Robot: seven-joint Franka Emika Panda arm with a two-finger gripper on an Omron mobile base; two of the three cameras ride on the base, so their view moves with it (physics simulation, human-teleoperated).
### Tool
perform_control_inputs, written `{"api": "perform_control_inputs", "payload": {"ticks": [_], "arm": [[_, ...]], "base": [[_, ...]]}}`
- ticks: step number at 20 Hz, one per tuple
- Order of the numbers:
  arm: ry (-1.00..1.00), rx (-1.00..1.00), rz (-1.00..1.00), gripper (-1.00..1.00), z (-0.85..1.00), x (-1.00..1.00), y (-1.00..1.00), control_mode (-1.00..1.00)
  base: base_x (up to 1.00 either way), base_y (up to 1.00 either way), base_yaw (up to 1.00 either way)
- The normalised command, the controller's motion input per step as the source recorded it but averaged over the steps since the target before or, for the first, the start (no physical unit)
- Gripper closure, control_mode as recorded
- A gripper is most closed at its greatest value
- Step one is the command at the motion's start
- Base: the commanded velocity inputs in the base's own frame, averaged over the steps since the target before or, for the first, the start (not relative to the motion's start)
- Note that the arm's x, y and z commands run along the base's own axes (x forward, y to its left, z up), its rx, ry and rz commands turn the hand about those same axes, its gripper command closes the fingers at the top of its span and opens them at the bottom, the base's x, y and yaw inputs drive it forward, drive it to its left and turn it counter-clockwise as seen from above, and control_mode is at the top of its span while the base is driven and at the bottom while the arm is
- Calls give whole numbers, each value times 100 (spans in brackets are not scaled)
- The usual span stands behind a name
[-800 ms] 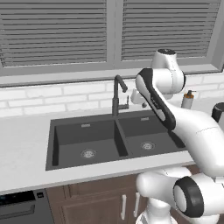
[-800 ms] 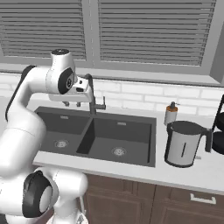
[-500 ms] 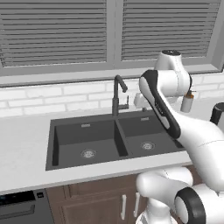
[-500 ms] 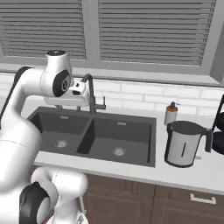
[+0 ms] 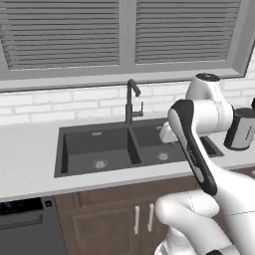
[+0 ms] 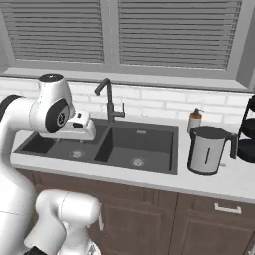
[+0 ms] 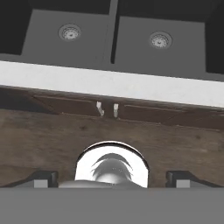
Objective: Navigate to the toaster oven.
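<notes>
— Where is the toaster oven, seen from the gripper (image 7: 111, 178)?

— I cannot tell. The gripper hangs over the front edge of the counter (image 7: 109, 83), and nothing around it has three knobs and a glass door.

— Is the gripper holding something?

— No. In the hand view the two dark fingertips (image 7: 43, 177) stand far apart, with nothing between them.

— What lies around it, from left to right?

— Far to the left and low there is a dark dishwasher (image 5: 30, 229); the frame cuts its left and bottom sides. Just ahead of the fingertips is the black double sink (image 7: 113, 35), each basin with a round drain. Behind the sink, past the gripper, the dark faucet (image 6: 107, 99) stands upright at the brick wall. Under the gripper are brown cabinet doors (image 7: 65, 131) with two small pale handles (image 7: 107, 109) side by side. To the right of the gripper, well apart, a grey kettle (image 6: 206, 149) stands on the counter, and a small soap bottle (image 6: 194, 119) is just behind it.

— What is hard to see?

— In the left base view the arm covers the right basin partly, and the picture edge cuts the kettle. At the right border of the right base view a black rack (image 6: 247, 134) is cut off; I cannot make out what it carries.
</notes>
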Motion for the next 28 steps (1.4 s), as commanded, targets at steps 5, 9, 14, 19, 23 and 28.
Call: {"api": "perform_control_inputs", "payload": {"ticks": [5,9,14,19,23,28], "arm": [[0,0,0,-100,0,0,0,100],[0,0,0,-100,0,0,0,100],[0,0,0,-100,0,0,0,100],[0,0,0,-100,0,0,0,100],[0,0,0,-100,0,0,0,100],[0,0,0,-100,0,0,0,100]], "base": [[-40,10,31],[-24,18,53],[-1,29,59],[0,33,60],[0,33,59],[0,24,53]]}}
